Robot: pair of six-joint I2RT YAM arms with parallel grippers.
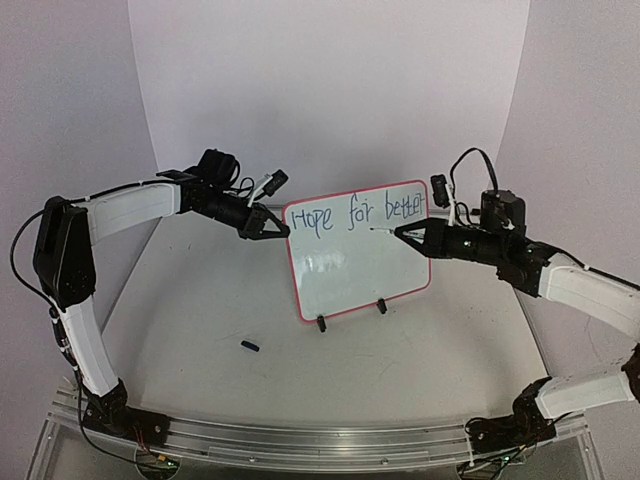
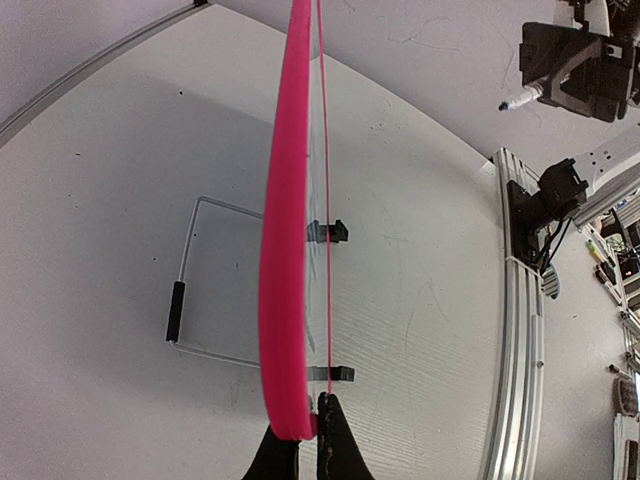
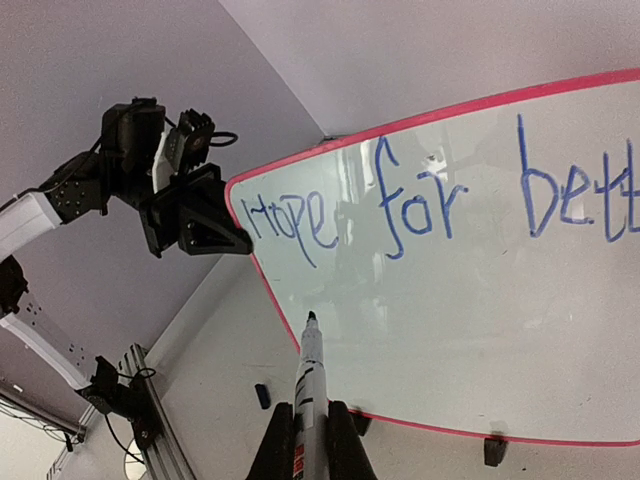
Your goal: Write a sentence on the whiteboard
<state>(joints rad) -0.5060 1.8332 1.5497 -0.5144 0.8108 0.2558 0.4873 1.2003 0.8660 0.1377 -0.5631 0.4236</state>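
Observation:
The whiteboard [image 1: 350, 270] stands upright mid-table on two black clip feet, its thin pink frame all round. The sentence [image 1: 355, 213] is one blue line along the top, reading "Hope for better". My left gripper [image 1: 283, 228] is shut on the board's upper left edge; in the left wrist view the frame [image 2: 285, 250] runs edge-on into the closed jaws of the left gripper [image 2: 308, 440]. My right gripper [image 3: 308, 440] is shut on a marker [image 3: 310, 375]. Its tip sits close to the whiteboard [image 3: 480, 330], below the sentence [image 3: 440, 200]; I cannot tell if it touches.
A small dark marker cap [image 1: 250, 346] lies on the table in front of the board's left side. A wire stand with a black sleeve [image 2: 176, 310] lies behind the board. An aluminium rail [image 1: 320, 435] runs along the near edge. White walls close in the back.

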